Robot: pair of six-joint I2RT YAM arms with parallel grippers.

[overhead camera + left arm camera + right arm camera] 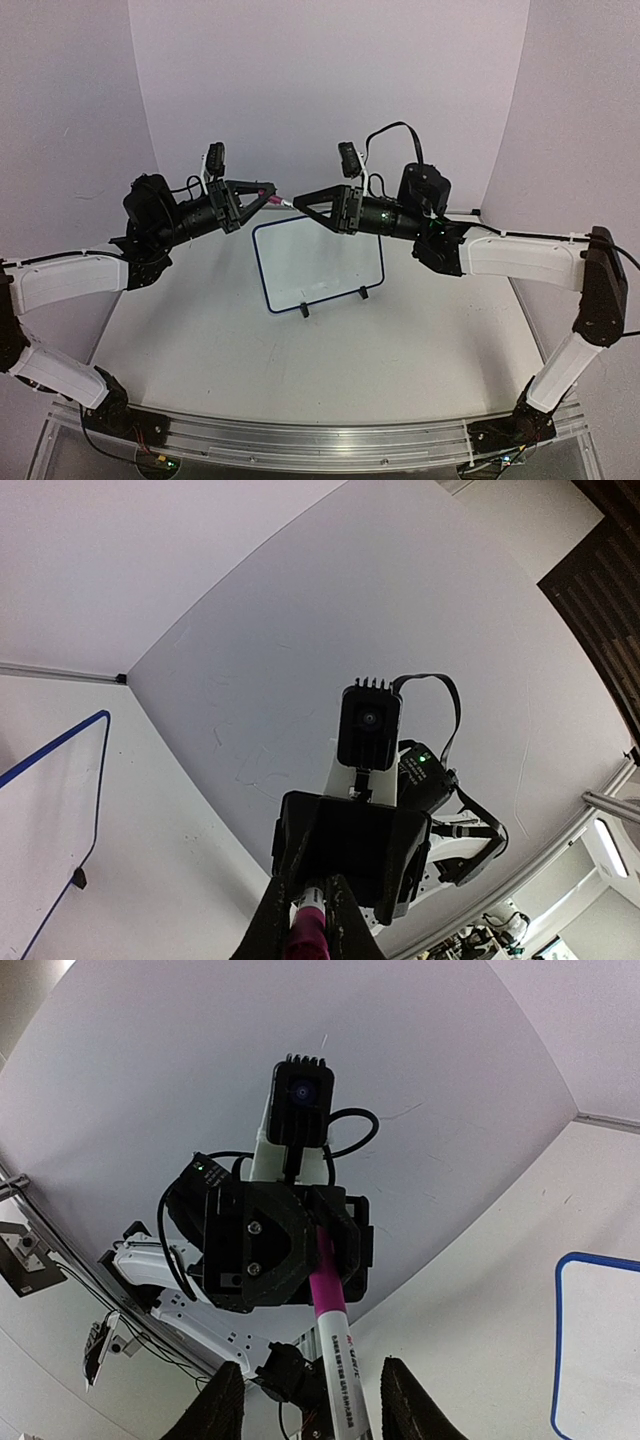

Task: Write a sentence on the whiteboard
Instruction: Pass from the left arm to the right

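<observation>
The whiteboard point(320, 262), white with a thin dark-blue frame and two black feet, stands tilted on the table between the arms. I see no writing on it. Its frame also shows in the left wrist view point(60, 742) and the right wrist view point(558, 1340). Both grippers meet tip to tip above its top-left corner. My left gripper point(267, 192) point(307, 892) is shut on the pink cap end of a marker point(276, 199) point(305, 930). In the right wrist view the marker point(345, 1370), white body and pink cap, runs between the spread fingers of my right gripper point(298, 201) point(312, 1385), which do not touch it.
White curved backdrop walls close in the table point(300, 360) at the back and sides. A metal rail point(300, 440) runs along the near edge by the arm bases. Black cables loop above the right wrist point(395, 130).
</observation>
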